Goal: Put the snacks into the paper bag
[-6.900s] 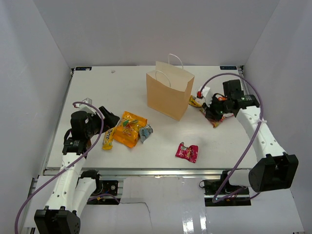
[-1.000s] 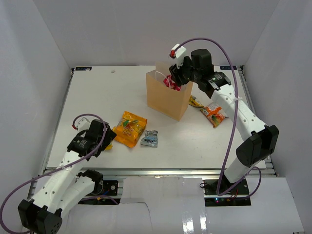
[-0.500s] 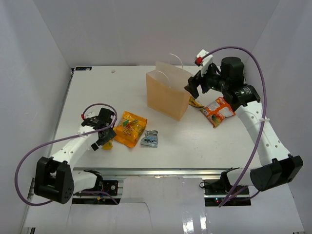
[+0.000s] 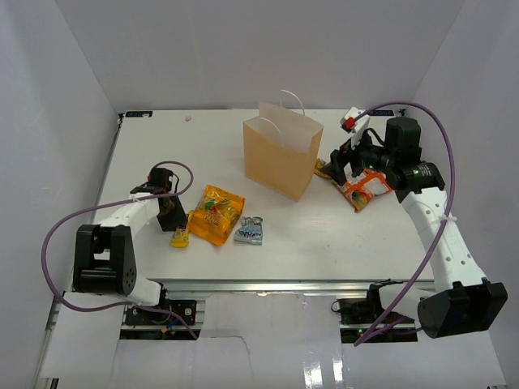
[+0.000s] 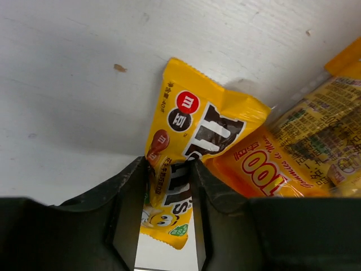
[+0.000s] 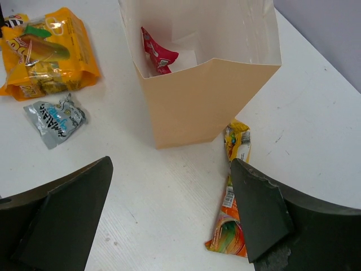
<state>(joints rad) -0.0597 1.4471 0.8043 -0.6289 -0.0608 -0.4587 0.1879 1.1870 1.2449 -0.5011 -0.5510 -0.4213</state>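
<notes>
though hidden overhead, red pack (image 6: 157, 55) inside paper bag (image 6: 192, 107)

You've got a white desk (image 4: 162, 154) closed in by 3 plain pale walls (image 4: 243, 49), evenly lit.

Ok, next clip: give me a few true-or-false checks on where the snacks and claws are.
A red packet lies inside the paper bag. True.
The right claw holds the orange-green bag. False: it is open and empty; that bag lies on the table.
The grey-blue pack lies beside the large orange bag. True.
The left claw hangs over the paper bag. False: its fingers straddle the yellow packet on the table.
</notes>
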